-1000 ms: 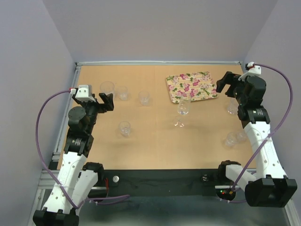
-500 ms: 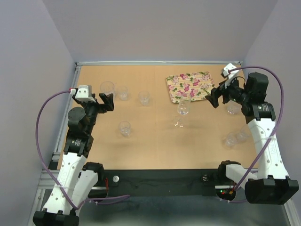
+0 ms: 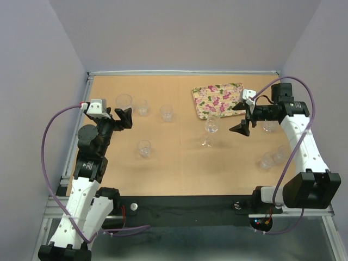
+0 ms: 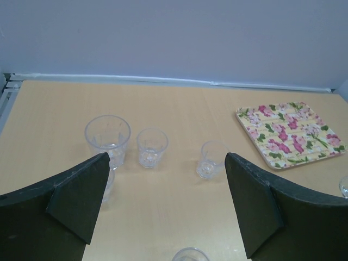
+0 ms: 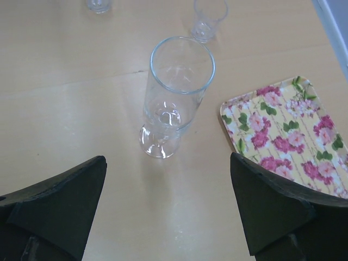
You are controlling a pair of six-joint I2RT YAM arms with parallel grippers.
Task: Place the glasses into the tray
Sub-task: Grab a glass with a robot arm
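right hand (image 3: 243,120): its 2 fingers are standing wide apart, gripping nothing; it is hovering over the counter (image 3: 179,168) at 3 o'clock of the stemmed glass, pointing toward it and not touching it.
stemmed glass (image 3: 211,126): it is standing upright on the counter, just at 6 o'clock of the tray's near-left corner and apart from it; in the right wrist view it is showing ahead of the gap between the fingers.
tray (image 3: 220,100): it is lying flat at 1 o'clock of the counter's middle, close to the far edge.
left hand (image 3: 123,117): it is gaping open and carrying nothing, hovering at 9 o'clock of the counter's middle.
left tumblers (image 3: 142,106): 3 are standing in a row at 11 o'clock, the largest one leftmost; a 4th is standing alone at 8 o'clock.
right tumblers (image 3: 266,160): 2 are standing side by side at 4 o'clock near the counter's edge; 1 more is standing at 3 o'clock, just beside the right forearm.
glasses overall: all 8 in the top view are resting on the counter, outside the tray.
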